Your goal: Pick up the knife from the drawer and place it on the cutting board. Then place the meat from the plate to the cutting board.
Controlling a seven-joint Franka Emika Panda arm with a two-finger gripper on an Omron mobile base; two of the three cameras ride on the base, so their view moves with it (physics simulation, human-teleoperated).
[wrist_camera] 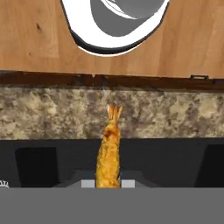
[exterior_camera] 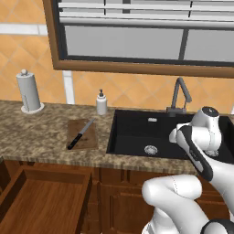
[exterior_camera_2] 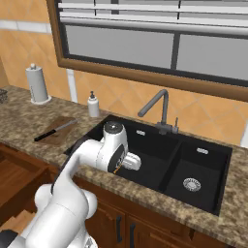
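Note:
The meat, a thin orange-yellow strip, stands up between the fingertips of my gripper, which is shut on it. In the hand view it hangs over the black sink's near edge and the speckled counter rim. My hand hovers above the sink's left basin. The knife, with its black handle and silver blade, lies diagonally on the brown cutting board left of the sink, also seen as knife on the cutting board. The drawer stands pulled open below the counter. The plate is out of view.
A black double sink with a grey faucet takes up the counter's right part. A soap dispenser and a paper towel roll stand against the tiled wall. Cabinet doors run under the counter.

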